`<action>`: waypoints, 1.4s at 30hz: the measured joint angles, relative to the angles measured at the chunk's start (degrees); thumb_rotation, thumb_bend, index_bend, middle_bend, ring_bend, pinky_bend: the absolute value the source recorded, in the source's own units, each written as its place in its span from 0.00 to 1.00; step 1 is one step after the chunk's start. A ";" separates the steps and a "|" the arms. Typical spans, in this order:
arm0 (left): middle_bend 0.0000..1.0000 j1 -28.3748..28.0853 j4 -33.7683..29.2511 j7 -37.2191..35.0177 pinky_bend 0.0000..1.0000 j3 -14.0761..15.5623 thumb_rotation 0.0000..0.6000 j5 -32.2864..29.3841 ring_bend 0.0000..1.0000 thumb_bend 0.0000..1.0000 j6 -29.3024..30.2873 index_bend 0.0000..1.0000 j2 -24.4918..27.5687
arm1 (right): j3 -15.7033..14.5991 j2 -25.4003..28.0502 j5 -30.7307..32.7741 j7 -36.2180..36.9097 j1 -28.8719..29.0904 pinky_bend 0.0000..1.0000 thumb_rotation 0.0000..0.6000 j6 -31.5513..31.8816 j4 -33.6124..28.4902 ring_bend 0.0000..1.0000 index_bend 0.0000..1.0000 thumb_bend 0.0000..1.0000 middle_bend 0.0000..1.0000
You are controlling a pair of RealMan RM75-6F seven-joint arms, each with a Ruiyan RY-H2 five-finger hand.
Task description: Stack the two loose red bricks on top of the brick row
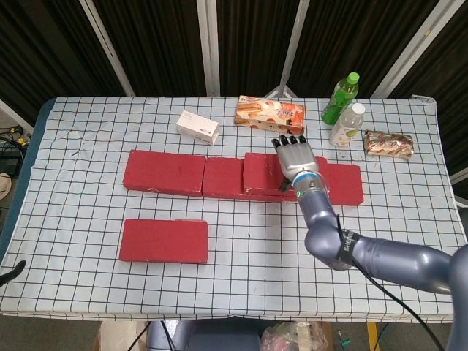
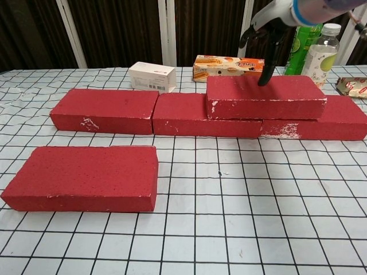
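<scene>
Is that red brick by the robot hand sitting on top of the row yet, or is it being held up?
On the row. The stacked brick lies flat across two row bricks, and the robot hand is above it, open.

A row of three flat red rectangular bricks [image 2: 172,112] lies end to end. One chipped red brick [image 2: 265,96] rests atop its right joint; another red brick [image 2: 83,176] lies loose nearer, left.

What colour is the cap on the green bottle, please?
Bright green cap, clearest in the head view.
</scene>
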 measured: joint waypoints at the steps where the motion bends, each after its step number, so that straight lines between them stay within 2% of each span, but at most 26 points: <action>1: 0.00 -0.05 0.01 -0.07 0.17 0.08 1.00 0.16 0.00 0.00 -0.12 0.02 0.03 | 0.27 1.44 -1.54 1.10 -0.83 0.00 1.00 0.70 -1.96 0.00 0.06 0.15 0.00; 5: 0.00 -0.33 0.22 -0.61 0.17 0.54 1.00 1.19 0.00 0.00 -0.62 0.02 0.14 | 0.55 6.85 -10.53 6.55 -6.22 0.00 1.00 4.27 -9.24 0.00 0.06 0.15 0.00; 11: 0.00 -1.09 0.63 -2.23 0.17 1.79 1.00 3.96 0.00 0.00 -2.16 0.02 0.34 | -2.13 11.97 -31.77 18.48 -19.35 0.00 1.00 9.52 -15.44 0.00 0.06 0.15 0.00; 18: 0.00 -2.78 1.36 -3.80 0.17 3.59 1.00 7.13 0.00 0.00 -5.18 0.02 -0.18 | -9.30 13.50 -64.32 37.32 -39.51 0.00 1.00 20.82 -14.52 0.00 0.06 0.15 0.00; 22: 0.00 -3.43 1.58 -4.52 0.18 4.05 1.00 8.75 0.00 0.00 -5.67 0.02 -1.40 | -13.53 12.65 -76.37 46.49 -50.94 0.00 1.00 30.10 -11.45 0.00 0.06 0.15 0.00; 27: 0.00 -4.53 0.12 -2.88 0.18 4.20 1.00 8.49 0.00 0.00 -7.88 0.00 -1.75 | -17.98 8.99 -84.47 49.08 -60.10 0.00 1.00 39.08 -6.26 0.00 0.06 0.15 0.00; 30: 0.00 -5.87 -2.61 0.83 0.18 3.93 1.00 7.84 0.00 0.00 -10.09 0.00 -1.27 | -19.33 6.55 -86.65 49.59 -63.18 0.00 1.00 40.53 -3.57 0.00 0.06 0.15 0.00; 37: 0.00 -10.78 -12.35 9.42 0.18 2.26 1.00 2.84 0.00 0.00 -17.97 0.00 0.37 | -18.61 6.25 -86.88 50.40 -64.92 0.00 1.00 39.53 -2.75 0.00 0.06 0.15 0.00; 42: 0.00 -15.37 -16.64 14.50 0.17 0.52 1.00 -5.52 0.00 0.00 -24.22 0.00 0.55 | -17.74 6.70 -87.71 51.90 -65.84 0.00 1.00 39.33 -2.32 0.00 0.06 0.15 0.00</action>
